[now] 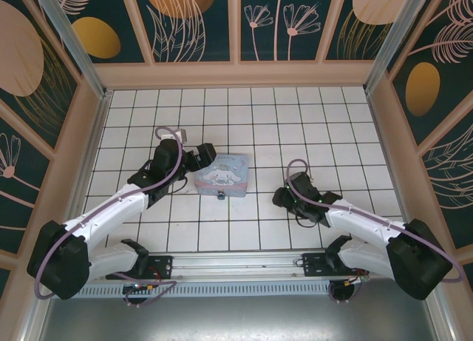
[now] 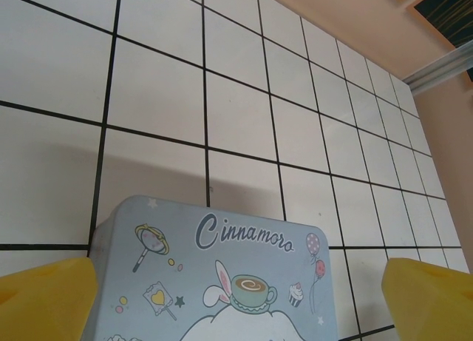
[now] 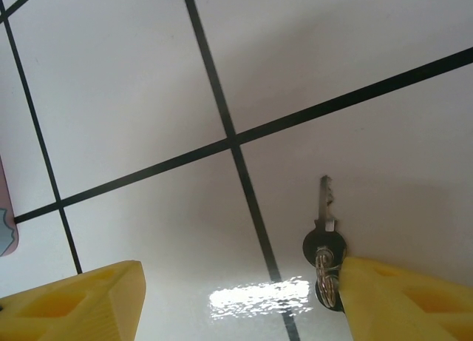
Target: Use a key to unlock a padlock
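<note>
Gaping wide, right pincer (image 3: 240,300) touching key (image 3: 324,211) lying flat on tile (image 3: 133,97).

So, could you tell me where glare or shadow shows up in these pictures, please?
Right wrist: a bright glare patch on the floor beside the key. Left wrist: the tin casts a soft shadow onto the floor behind it. Top view: evenly lit.

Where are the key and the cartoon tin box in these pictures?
key (image 3: 324,224): right wrist view, where the blade meets the head.
cartoon tin box (image 2: 214,271): left wrist view, middle of the printed lid.
</note>
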`<control>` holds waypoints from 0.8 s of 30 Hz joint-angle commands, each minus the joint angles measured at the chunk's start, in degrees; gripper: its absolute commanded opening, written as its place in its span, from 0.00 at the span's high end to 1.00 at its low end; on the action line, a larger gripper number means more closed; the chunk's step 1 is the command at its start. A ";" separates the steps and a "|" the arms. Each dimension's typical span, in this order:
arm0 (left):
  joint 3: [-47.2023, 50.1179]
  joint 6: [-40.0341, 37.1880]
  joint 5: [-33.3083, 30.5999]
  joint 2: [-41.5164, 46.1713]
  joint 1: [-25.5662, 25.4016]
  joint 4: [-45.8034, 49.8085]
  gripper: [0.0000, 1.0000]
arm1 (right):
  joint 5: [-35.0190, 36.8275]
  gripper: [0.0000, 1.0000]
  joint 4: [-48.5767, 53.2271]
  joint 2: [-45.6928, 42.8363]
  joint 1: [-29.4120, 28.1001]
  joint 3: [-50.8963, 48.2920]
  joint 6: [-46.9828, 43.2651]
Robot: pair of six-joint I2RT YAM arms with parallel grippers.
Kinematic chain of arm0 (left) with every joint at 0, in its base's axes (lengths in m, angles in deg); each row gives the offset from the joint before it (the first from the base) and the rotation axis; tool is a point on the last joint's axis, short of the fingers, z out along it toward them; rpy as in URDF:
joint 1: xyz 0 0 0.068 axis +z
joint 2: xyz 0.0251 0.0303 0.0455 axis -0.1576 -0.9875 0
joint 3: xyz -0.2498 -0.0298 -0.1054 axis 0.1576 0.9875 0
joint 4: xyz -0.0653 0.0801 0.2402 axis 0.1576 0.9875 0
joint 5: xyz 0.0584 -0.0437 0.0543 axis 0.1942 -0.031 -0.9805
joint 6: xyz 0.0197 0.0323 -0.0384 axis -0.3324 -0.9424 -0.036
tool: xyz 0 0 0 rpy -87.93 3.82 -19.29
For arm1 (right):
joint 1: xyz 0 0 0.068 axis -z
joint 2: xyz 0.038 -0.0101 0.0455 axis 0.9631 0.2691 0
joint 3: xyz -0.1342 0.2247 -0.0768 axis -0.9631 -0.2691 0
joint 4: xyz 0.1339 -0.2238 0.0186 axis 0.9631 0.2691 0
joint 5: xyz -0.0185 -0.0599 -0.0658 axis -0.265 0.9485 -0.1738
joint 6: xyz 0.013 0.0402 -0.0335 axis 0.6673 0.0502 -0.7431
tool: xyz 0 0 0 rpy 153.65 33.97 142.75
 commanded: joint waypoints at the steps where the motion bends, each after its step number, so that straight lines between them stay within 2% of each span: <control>1: -0.31 0.27 1.00 -0.56 -0.34 -1.46 0.01 | 1.86 0.29 3.79 0.16 -0.74 1.27 1.52; 7: 0.21 0.29 0.90 -0.56 -0.27 -1.46 0.01 | 5.44 0.29 9.06 -4.41 -0.19 3.89 1.93; 12: 0.56 0.23 1.19 -0.99 -0.26 -1.98 0.01 | 6.85 0.29 13.02 -5.89 3.12 6.22 0.51; 18: 0.04 -0.04 1.60 -1.92 -0.34 -1.89 0.01 | 6.54 0.30 13.60 -1.61 4.62 8.10 -2.46; 24: 0.08 -0.17 2.30 -2.66 -0.32 -2.51 0.01 | 6.57 0.38 12.55 4.05 4.66 8.81 -4.91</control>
